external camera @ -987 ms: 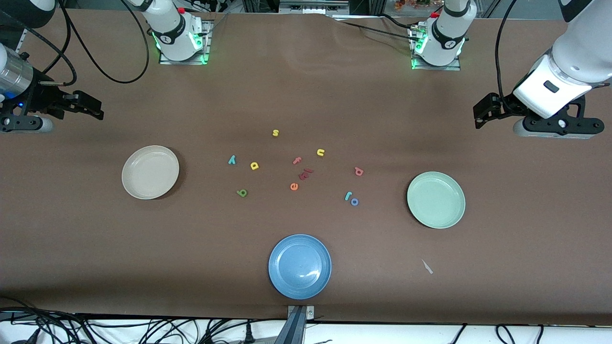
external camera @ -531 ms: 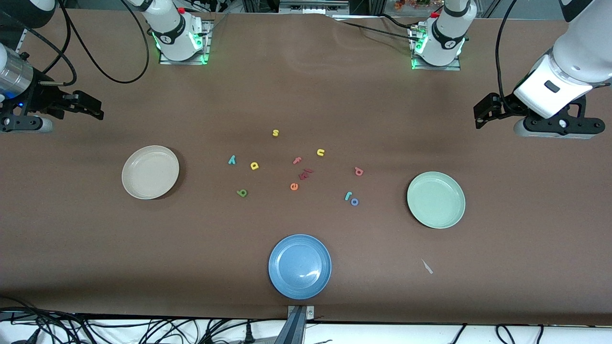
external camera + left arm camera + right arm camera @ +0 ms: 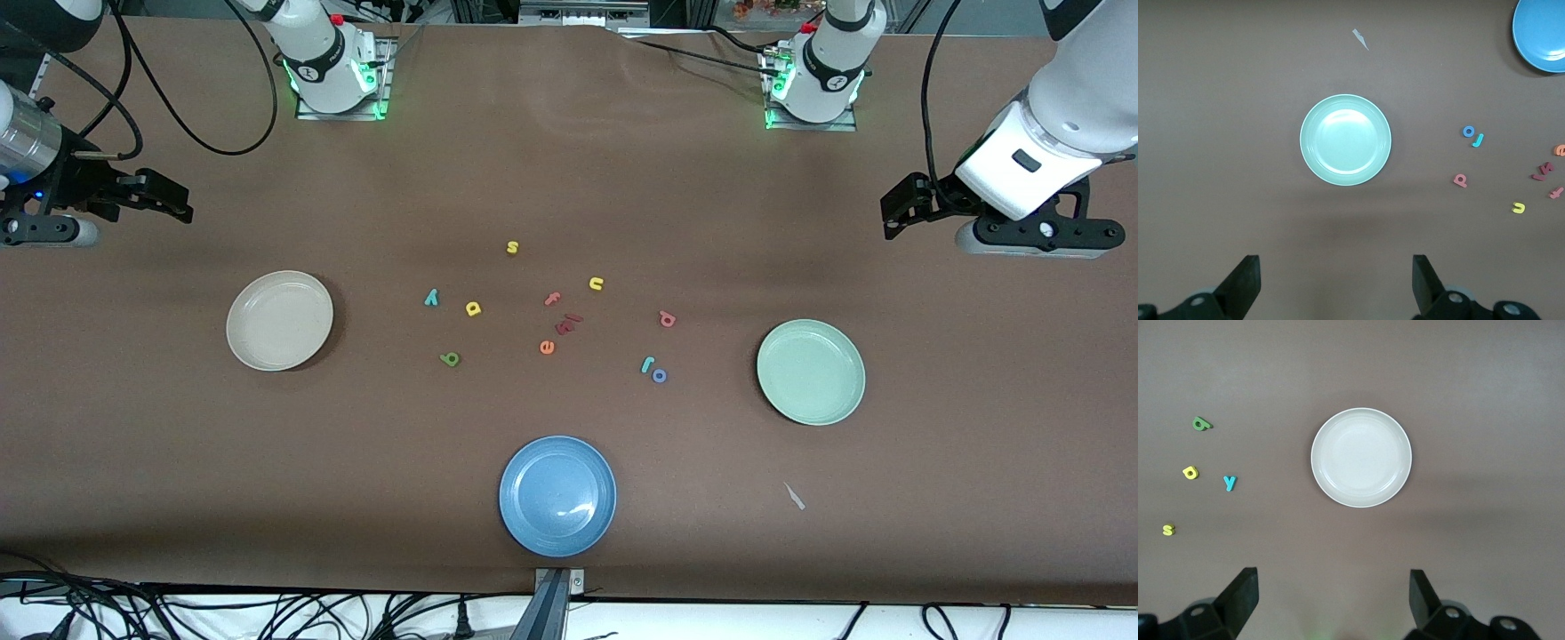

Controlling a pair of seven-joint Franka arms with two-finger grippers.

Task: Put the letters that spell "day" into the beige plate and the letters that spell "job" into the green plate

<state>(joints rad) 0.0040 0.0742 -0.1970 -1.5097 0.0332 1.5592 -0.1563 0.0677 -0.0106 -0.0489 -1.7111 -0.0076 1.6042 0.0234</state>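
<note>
Nearest the front camera sits a blue plate (image 3: 557, 495). Farther back, the green plate (image 3: 810, 372) and beige plate (image 3: 279, 320) lie empty at either end of the tabletop (image 3: 569, 178). Between them lie the scattered letters: the teal j (image 3: 648, 364) just beside the blue o (image 3: 659, 376), the pink letter (image 3: 667, 318), which looks like a b, the green letter (image 3: 450, 359), the yellow letter (image 3: 473, 308) and the teal y (image 3: 431, 298). Both arms wait: left hand (image 3: 896, 220) and right hand (image 3: 173, 203) hover with fingers apart, holding nothing.

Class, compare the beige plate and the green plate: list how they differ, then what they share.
Colour: the beige plate is cream, the green plate pale mint. Place: the beige plate lies toward the right arm's end of the table, the green plate toward the left arm's end and nearer the front camera. Shared: both are round, shallow, similar-sized, holding no letters.
</note>
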